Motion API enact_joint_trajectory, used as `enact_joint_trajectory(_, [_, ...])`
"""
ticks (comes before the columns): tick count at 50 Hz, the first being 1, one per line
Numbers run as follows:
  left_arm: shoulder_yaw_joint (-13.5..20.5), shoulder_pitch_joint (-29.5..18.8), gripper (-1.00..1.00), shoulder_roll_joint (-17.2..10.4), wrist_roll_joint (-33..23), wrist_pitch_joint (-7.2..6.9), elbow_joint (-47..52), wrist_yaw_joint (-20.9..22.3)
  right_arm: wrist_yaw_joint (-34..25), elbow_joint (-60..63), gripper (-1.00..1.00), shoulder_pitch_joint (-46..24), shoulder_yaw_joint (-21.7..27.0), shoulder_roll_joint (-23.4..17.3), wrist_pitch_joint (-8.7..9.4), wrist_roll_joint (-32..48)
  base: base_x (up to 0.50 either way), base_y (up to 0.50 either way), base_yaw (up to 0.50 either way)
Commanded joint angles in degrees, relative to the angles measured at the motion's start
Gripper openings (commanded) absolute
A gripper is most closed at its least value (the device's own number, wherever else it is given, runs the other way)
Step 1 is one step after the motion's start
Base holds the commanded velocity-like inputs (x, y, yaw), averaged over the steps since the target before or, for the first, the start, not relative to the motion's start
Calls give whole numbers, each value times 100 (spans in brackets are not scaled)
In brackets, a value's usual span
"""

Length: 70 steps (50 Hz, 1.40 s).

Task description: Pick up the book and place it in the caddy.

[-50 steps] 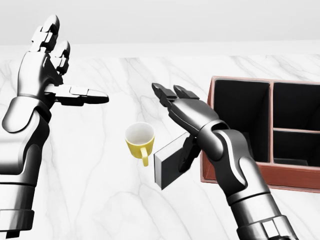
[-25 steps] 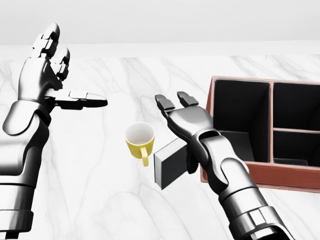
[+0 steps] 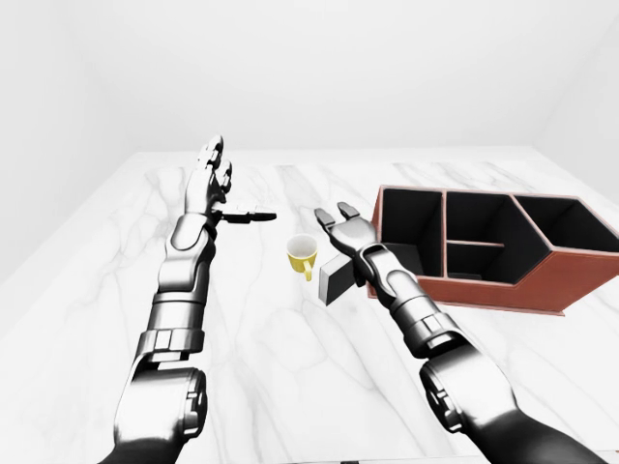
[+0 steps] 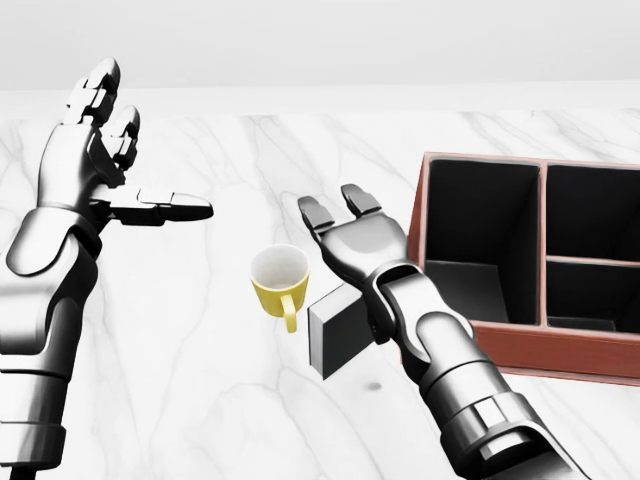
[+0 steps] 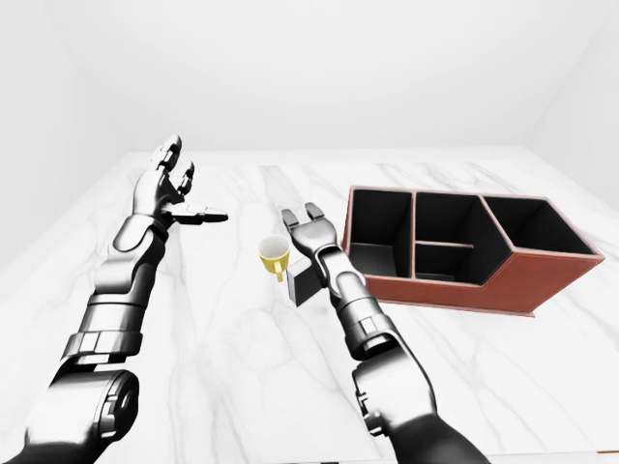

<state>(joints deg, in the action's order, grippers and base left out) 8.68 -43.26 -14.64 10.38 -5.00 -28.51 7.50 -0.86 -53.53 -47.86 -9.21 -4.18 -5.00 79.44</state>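
Right hand (image 4: 345, 240) open, fingers spread above the book (image 4: 338, 332), centre of head view, not gripping. Book stands tilted on desk (image 4: 180, 340) between yellow mug (image 4: 279, 279) and caddy (image 4: 520, 340). Left hand (image 4: 95, 150) open, upper left. Close squarely round book, avoid mug.

The right hand (image 4: 360, 245) hides the book's (image 4: 338, 328) 2 o'clock end. The caddy (image 4: 560, 345) runs off the head view's 3 o'clock edge.

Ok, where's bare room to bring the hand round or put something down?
Bare marble lies between the left hand and the yellow mug, and along the head view's bottom. Caddy compartments look empty. Crowded: mug, book, right hand and caddy wall sit close together.
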Motion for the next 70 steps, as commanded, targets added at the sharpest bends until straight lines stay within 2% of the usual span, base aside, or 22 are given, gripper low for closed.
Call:
enact_joint_trajectory(1, [9,50,100,-10,17,0,21,22,220,-398,100,-183,-85,165,0,170,0,0,0])
enact_joint_trajectory(6, [16,71,100,-18,25,0,50,28,284,-610,100,-294,-98,248,0,168,0,0,0])
enact_joint_trajectory(17, [51,128,100,-48,61,0,33,34,868,-1477,100,-553,-248,269,0,506,0,0,0])
enact_joint_trajectory(25, [68,151,100,-65,81,0,-56,33,1001,-1748,100,-583,-254,277,0,659,0,0,0])
enact_joint_trajectory(61, [93,251,100,-91,150,0,-232,87,1068,-2330,100,-631,-117,428,0,530,0,0,0])
enact_joint_trajectory(70, [109,464,100,-81,229,0,219,91,998,-2424,100,-638,-59,446,0,529,0,0,0])
